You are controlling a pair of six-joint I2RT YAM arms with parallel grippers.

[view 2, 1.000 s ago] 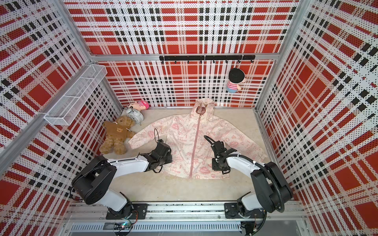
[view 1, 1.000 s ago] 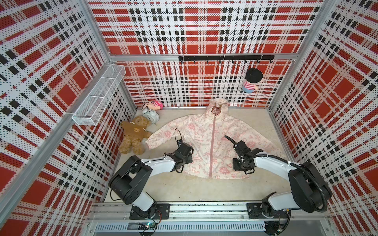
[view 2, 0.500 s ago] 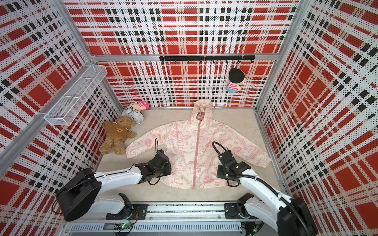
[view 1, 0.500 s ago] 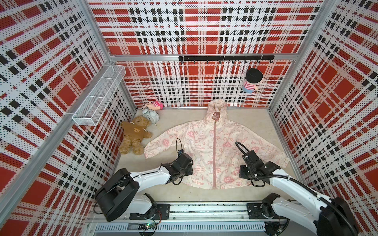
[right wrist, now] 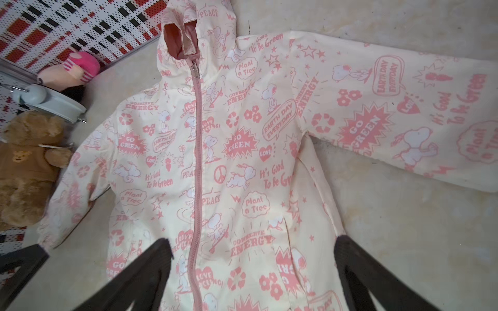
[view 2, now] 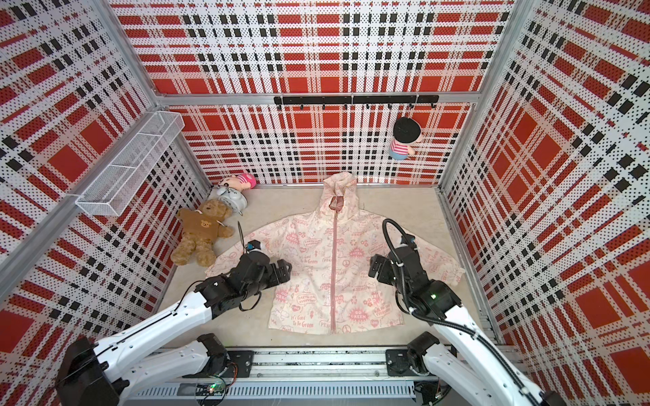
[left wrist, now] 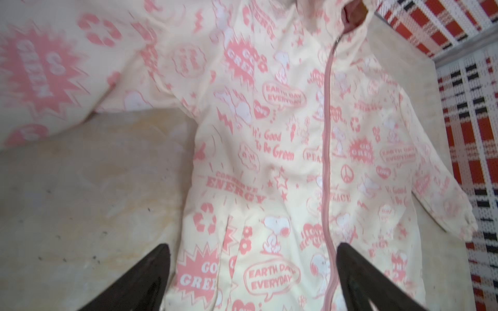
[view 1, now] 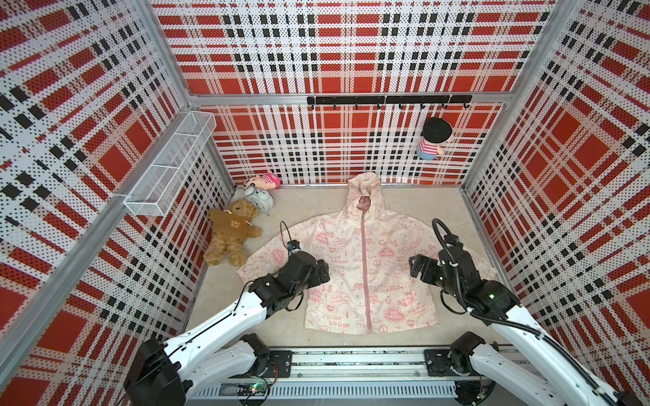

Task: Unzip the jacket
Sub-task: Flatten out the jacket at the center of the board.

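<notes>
Plaid walls and a beige tabletop (view 1: 309, 211). The jacket (view 1: 387, 281) lies flat at centre frame in both top views, sleeves splayed, so the zipper (view 1: 364, 267) faces up. Its long axis runs vertically, hood up-frame and hem down-frame. The left gripper (view 1: 320, 273) and right gripper (view 1: 417, 268) flank it, jaws spread wide and holding nothing. The zipper pull (right wrist: 194, 71) sits at the collar, so it looks fully zipped.
</notes>
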